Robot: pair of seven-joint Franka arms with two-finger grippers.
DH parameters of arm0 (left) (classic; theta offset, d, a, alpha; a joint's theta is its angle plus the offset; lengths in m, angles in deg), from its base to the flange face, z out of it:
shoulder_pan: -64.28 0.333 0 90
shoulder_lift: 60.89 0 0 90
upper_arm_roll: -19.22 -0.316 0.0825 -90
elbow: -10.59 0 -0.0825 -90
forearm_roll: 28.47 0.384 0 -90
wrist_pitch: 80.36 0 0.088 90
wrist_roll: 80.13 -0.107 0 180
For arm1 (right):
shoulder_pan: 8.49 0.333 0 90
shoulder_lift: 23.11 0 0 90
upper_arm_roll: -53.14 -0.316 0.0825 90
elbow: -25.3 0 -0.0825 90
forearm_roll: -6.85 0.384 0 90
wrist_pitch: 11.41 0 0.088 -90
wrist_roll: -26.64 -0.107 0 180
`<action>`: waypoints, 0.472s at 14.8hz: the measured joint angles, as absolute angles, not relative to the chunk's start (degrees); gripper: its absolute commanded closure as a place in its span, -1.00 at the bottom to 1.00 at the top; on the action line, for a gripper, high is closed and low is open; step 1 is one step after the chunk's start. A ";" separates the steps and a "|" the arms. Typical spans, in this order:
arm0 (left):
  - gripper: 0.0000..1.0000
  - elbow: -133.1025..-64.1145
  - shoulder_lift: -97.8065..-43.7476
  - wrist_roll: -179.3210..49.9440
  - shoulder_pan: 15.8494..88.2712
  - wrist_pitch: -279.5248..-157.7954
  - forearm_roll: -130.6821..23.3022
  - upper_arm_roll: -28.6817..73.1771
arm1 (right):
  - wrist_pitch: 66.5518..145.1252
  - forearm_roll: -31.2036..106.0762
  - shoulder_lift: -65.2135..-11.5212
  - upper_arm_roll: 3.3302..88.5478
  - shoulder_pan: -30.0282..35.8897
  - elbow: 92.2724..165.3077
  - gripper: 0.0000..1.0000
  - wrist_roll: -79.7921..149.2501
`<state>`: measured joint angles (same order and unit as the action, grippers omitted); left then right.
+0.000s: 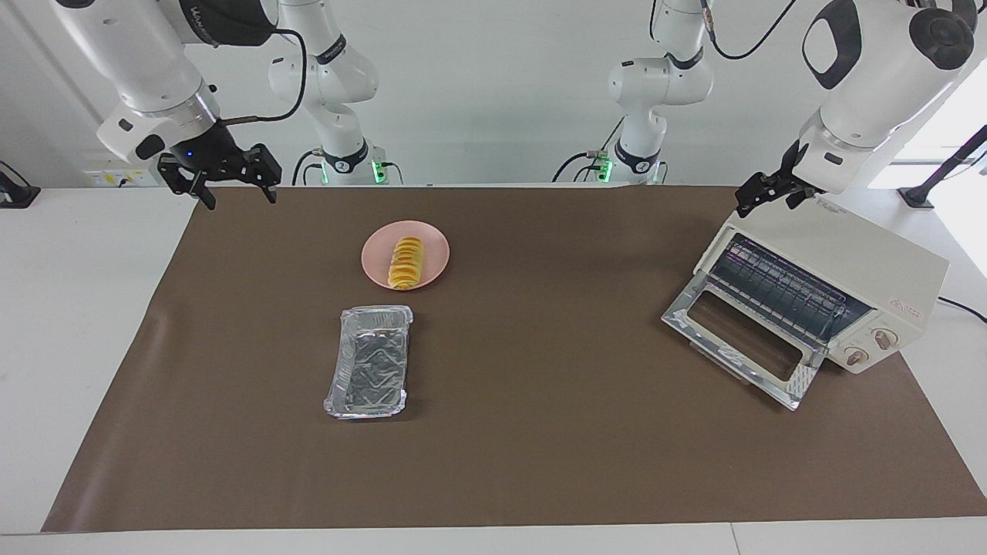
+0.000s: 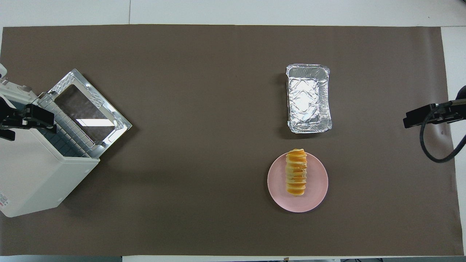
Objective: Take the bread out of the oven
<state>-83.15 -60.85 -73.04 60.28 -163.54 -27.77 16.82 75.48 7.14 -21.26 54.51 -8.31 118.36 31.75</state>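
Left gripper (image 1: 771, 191) over oven (image 1: 887, 270), right gripper (image 1: 231, 181) raised — open

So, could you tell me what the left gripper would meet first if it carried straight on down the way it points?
Most likely the oven: the left gripper hangs over the top edge, just above the open door. Height above it is hard to judge.

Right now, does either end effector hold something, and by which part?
Nothing is held. The right end effector hangs open over the table edge; the left end effector is over the cream-white boxy oven, with nothing in it.
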 measured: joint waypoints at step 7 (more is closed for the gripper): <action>-1.00 -83.14 -60.85 -73.04 60.28 -163.54 -27.77 16.82 | 75.52 7.12 -21.32 54.19 -8.21 118.64 -1.00 30.33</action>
